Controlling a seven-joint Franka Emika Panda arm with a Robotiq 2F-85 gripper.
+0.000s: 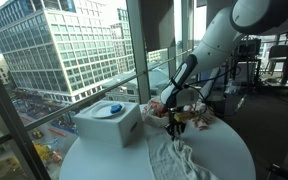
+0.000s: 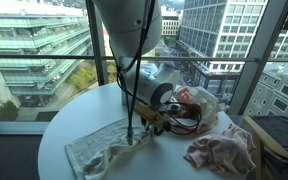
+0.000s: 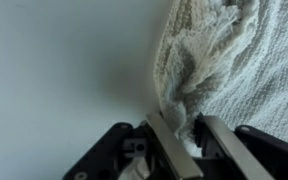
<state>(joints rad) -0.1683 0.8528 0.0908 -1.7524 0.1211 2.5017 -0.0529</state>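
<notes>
A white knitted towel lies crumpled on the round white table (image 1: 229, 150) in both exterior views (image 1: 174, 158) (image 2: 96, 152). My gripper (image 3: 187, 140) points straight down onto it. In the wrist view its two fingers are closing around a raised fold of the towel (image 3: 219, 60), with fabric not yet pinched between them. The gripper also shows in both exterior views, at the towel's edge (image 1: 170, 128) and near the table's middle (image 2: 134, 136).
A white box (image 1: 109, 126) with a blue object (image 1: 113, 109) on top stands beside the towel. A clear bag with red contents (image 2: 191, 108) and a pinkish cloth (image 2: 222, 150) lie behind the arm. Window glass surrounds the table.
</notes>
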